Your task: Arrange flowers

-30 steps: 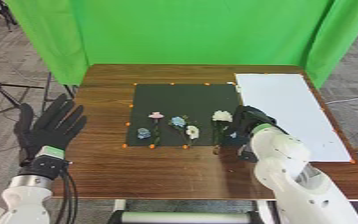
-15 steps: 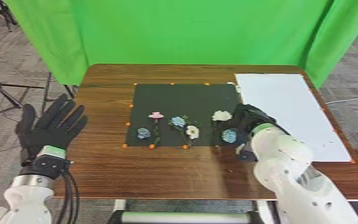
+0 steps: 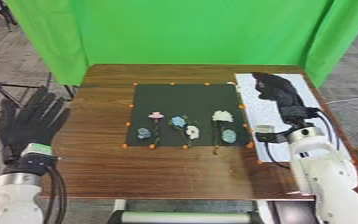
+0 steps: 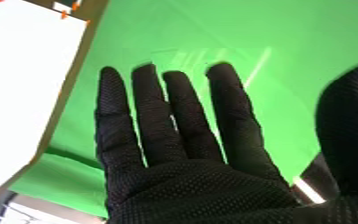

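Note:
On the dark mat [image 3: 184, 95] in the head view lie several flowers: a pink one [image 3: 156, 115], a light blue one [image 3: 178, 121], a white one [image 3: 192, 132], a larger white one [image 3: 222, 116], a small blue head [image 3: 143, 133] and a bluish-green head [image 3: 229, 136]. My right hand [image 3: 280, 92] is over the white board, right of the mat, holding nothing. In the right wrist view, my right hand [image 4: 193, 185] has its fingers straight and spread. My left hand [image 3: 29, 127] stays at the table's left edge, fingers straight and apart.
The white board [image 3: 313, 125] covers the right part of the brown table [image 3: 104, 165]. Orange markers dot the edges of mat and board. A green curtain [image 3: 193, 32] hangs behind the table.
My right hand has moved from the mat's right edge out over the white board. My left hand has shifted slightly left.

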Controlling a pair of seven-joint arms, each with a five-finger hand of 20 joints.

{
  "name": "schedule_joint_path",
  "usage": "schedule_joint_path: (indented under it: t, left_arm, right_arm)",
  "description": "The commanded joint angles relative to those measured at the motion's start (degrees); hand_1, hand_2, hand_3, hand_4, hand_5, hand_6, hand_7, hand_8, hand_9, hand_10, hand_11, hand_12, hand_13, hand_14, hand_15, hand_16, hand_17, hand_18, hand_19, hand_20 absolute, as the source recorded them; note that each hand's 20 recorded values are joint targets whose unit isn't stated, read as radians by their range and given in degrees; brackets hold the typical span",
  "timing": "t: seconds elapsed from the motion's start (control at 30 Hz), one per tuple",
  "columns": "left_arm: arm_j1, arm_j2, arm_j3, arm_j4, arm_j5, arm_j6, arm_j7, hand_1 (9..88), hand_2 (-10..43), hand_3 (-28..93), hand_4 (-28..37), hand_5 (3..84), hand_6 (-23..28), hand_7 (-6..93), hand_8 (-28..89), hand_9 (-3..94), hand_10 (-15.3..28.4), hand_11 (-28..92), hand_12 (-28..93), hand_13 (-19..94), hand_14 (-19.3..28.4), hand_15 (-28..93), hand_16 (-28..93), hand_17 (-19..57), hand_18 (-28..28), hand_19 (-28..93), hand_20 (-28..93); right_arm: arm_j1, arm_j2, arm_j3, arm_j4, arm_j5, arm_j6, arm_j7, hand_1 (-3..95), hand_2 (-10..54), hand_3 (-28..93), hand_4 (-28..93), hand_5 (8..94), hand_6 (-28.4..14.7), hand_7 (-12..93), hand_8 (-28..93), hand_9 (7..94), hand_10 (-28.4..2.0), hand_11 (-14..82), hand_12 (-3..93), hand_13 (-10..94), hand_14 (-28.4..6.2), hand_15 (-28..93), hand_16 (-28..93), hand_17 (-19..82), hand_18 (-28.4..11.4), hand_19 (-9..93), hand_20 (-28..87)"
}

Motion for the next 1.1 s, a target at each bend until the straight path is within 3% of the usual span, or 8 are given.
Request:
schedule_joint_path:
  t: [0.03, 0.17, 0.33, 0.43, 0.5, 0.57, 0.63, 1.1]
  left_arm:
    - [0.6, 2.38, -2.34, 0.35, 0.40, -0.88, 3.22, 18.8, 13.0, 69, -28.3, 34.2, 4.5, 9.8, -9, 27.8, 11.2, 12, 8, 18, 10.4, 21, -7, -5.4, 12.4, 29, 9]
    - [-0.3, 2.92, -1.84, 0.49, -0.38, -0.49, 4.38, 18.9, 12.5, 69, -28.3, 32.3, 3.7, 9.7, -9, 22.6, 10.0, 10, 8, 16, 9.8, 20, -7, -5.4, 12.3, 28, 9]
    - [-3.3, 4.52, -0.14, 2.13, -0.78, -0.65, 4.37, 19.2, 12.4, 69, -28.3, 31.7, 3.5, 10.0, -9, 21.6, 9.7, 10, 8, 15, 9.5, 19, -6, -5.3, 12.1, 27, 9]
    - [-4.5, 3.41, 0.85, 2.56, -0.18, -1.61, 3.42, 19.3, 12.4, 69, -28.3, 31.8, 3.6, 10.2, -9, 22.6, 10.1, 11, 8, 15, 9.8, 19, -6, -5.3, 12.0, 27, 9]
    - [-3.9, 3.52, 0.49, 2.20, -0.20, -1.94, 3.02, 19.2, 12.4, 69, -28.3, 31.8, 3.6, 10.3, -9, 23.2, 10.2, 11, 8, 16, 9.8, 20, -6, -5.2, 12.0, 27, 9]
    - [-4.2, 4.47, 1.49, 1.07, -2.40, 1.47, 4.38, 19.5, 12.5, 69, -28.3, 32.0, 3.8, 10.4, -9, 23.9, 10.5, 11, 8, 16, 10.2, 20, -6, -5.2, 12.0, 27, 9]
    - [-3.8, 4.17, 1.49, 1.24, -2.31, 0.01, 4.56, 18.9, 12.8, 70, -28.3, 33.7, 4.5, 10.7, -9, 25.7, 11.1, 12, 8, 17, 10.7, 22, -6, -5.1, 12.3, 28, 10]
    - [-3.7, 4.55, 1.90, 0.40, -3.22, 0.78, 5.98, 18.4, 12.8, 72, -28.3, 36.4, 5.3, 11.8, -9, 28.9, 12.0, 15, 8, 19, 11.7, 25, -7, -4.9, 12.4, 30, 10]
  right_arm:
    - [-6.3, -4.4, 4.4, -3.6, 25.5, -6.1, -12.3, 3.4, 8.8, 83, -28, 37.7, -2.5, 12, -11, 37.4, -12.6, 3.9, 11.0, 28, -13.9, 13, 14, 15, -17.6, 32, 18]
    - [-7.1, -5.2, 4.8, -3.8, 28.3, -6.4, -11.0, 2.1, 9.2, 82, -28, 37.4, -2.5, 11, -11, 36.5, -13.2, 3.2, 10.7, 28, -14.7, 11, 15, 14, -17.8, 30, 19]
    - [-8.0, -4.7, 5.7, -6.5, 23.1, -6.8, -10.0, 2.2, 9.6, 82, -28, 42.0, -4.3, 12, -10, 38.8, -17.0, 4.1, 11.9, 30, -16.3, 13, 17, 14, -18.5, 31, 20]
    - [-7.4, -5.1, 5.3, -6.7, 22.0, -6.1, -10.6, 2.8, 10.0, 82, -28, 42.7, -4.5, 12, -10, 39.1, -17.3, 4.0, 12.4, 30, -16.5, 14, 17, 15, -18.6, 31, 20]
    - [-7.0, -5.8, 4.8, -6.4, 24.4, -6.2, -10.5, 2.9, 10.1, 82, -28, 42.7, -4.5, 12, -10, 38.9, -17.3, 3.9, 12.6, 30, -16.6, 14, 17, 15, -18.6, 31, 20]
    - [-7.3, -6.2, 4.7, -6.7, 24.3, -6.5, -9.5, 3.1, 10.1, 82, -28, 42.6, -4.5, 12, -10, 38.8, -17.3, 3.8, 12.7, 30, -16.5, 14, 17, 14, -18.6, 31, 20]
    - [-7.0, -6.5, 4.8, -6.5, 23.6, -7.8, -9.0, 3.3, 10.1, 82, -28, 42.9, -4.6, 12, -10, 39.1, -17.3, 3.9, 12.8, 30, -16.6, 14, 17, 14, -18.8, 32, 20]
    - [-7.1, -7.9, 5.7, -7.4, 23.7, -9.9, -8.6, 5.2, 9.8, 82, -28, 45.1, -4.8, 14, -10, 39.5, -17.6, 4.0, 13.4, 30, -16.7, 15, 17, 14, -19.1, 32, 20]
